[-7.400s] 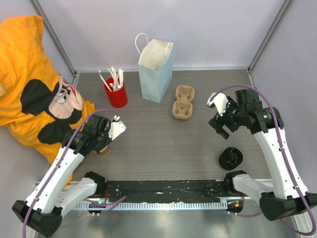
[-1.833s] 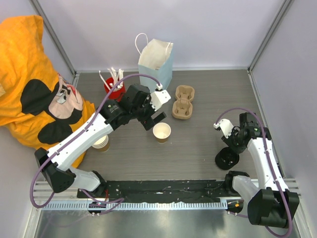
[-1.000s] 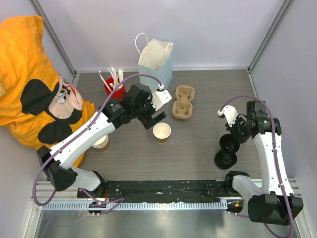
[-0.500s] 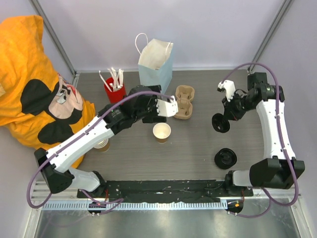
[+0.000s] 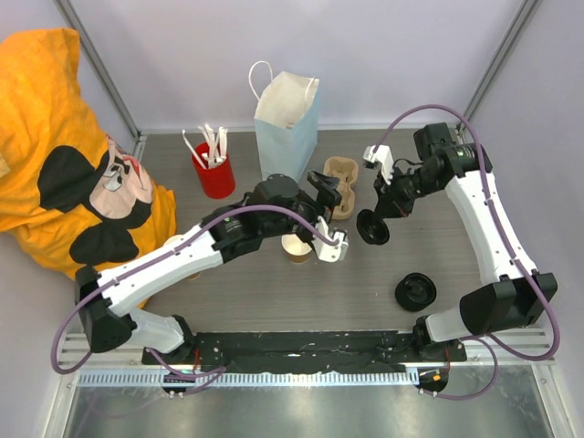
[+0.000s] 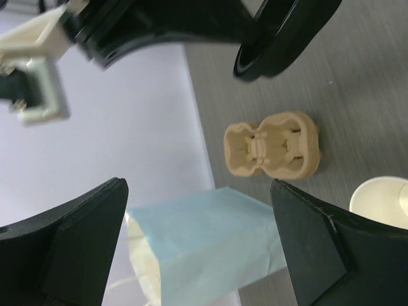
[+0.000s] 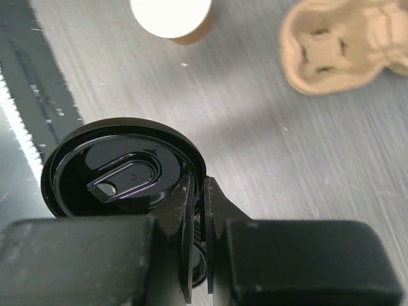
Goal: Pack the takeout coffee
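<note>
Right gripper (image 7: 199,197) clamps black lid (image 7: 121,169); lidless cup (image 7: 171,16) to its left.

Tan paper cup (image 5: 294,248) stands upright, lidless; its black lid (image 5: 372,228) is gripped by the rim, tilted, apart.

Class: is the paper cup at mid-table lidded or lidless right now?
Lidless: the paper cup shows its open cream mouth, and the right gripper holds the black lid away from it.
</note>
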